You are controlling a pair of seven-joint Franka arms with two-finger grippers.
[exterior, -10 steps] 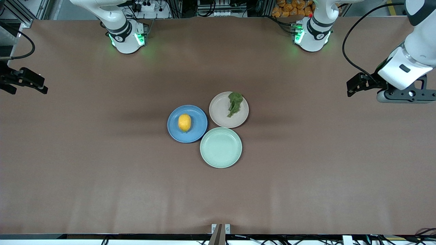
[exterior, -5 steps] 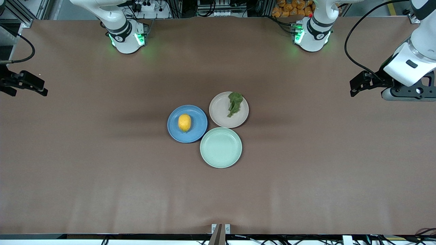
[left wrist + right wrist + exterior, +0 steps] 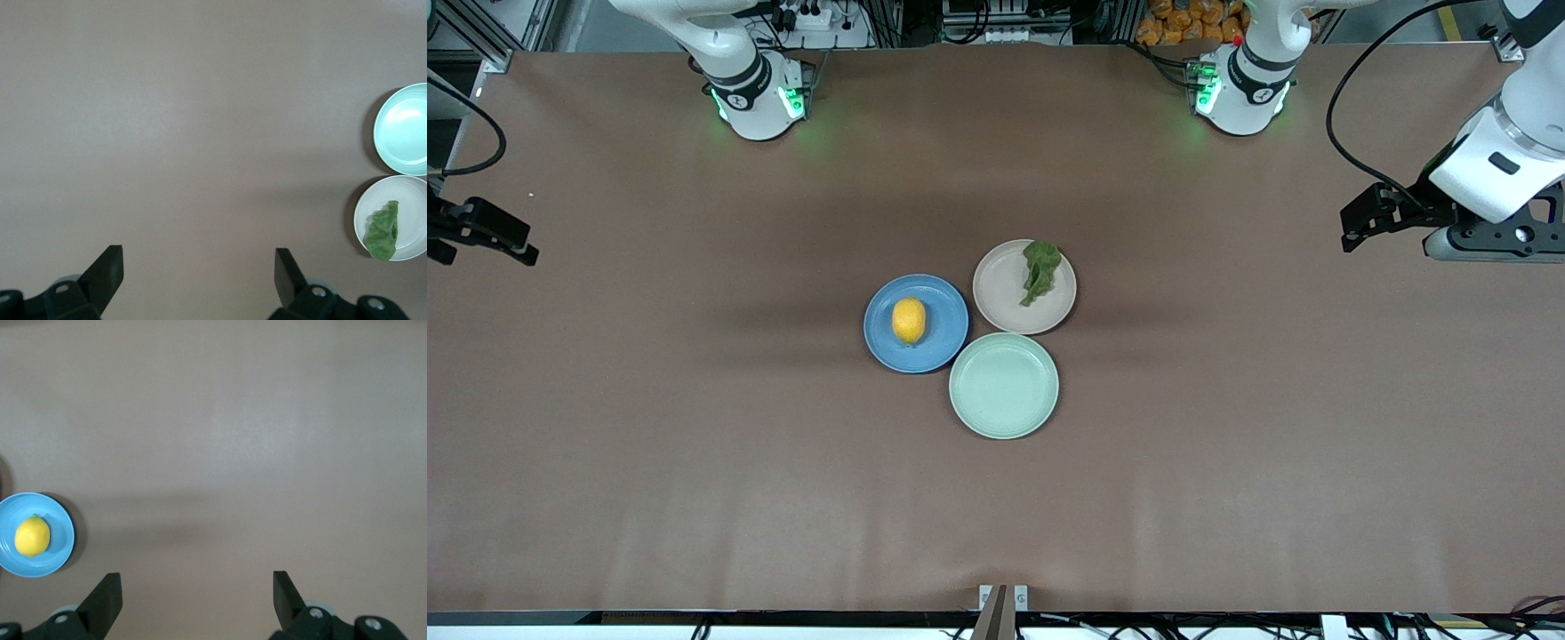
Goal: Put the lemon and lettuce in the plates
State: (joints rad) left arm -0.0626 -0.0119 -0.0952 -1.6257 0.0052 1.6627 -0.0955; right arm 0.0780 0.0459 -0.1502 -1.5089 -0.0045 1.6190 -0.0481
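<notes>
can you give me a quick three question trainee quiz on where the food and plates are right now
1. True or false: the small oval yellow lemon lies on the round blue plate.
2. Which plate holds the dark green ruffled lettuce leaf? A) the round pale mint-green plate B) the round beige-pink plate C) the blue plate
3. Fill in: the plate nearest the front camera holds ____.

Key
1. True.
2. B; the leaf lies toward that plate's rim on the robots' side.
3. Nothing; it is the mint-green plate, and it touches or nearly touches the other two.
</notes>
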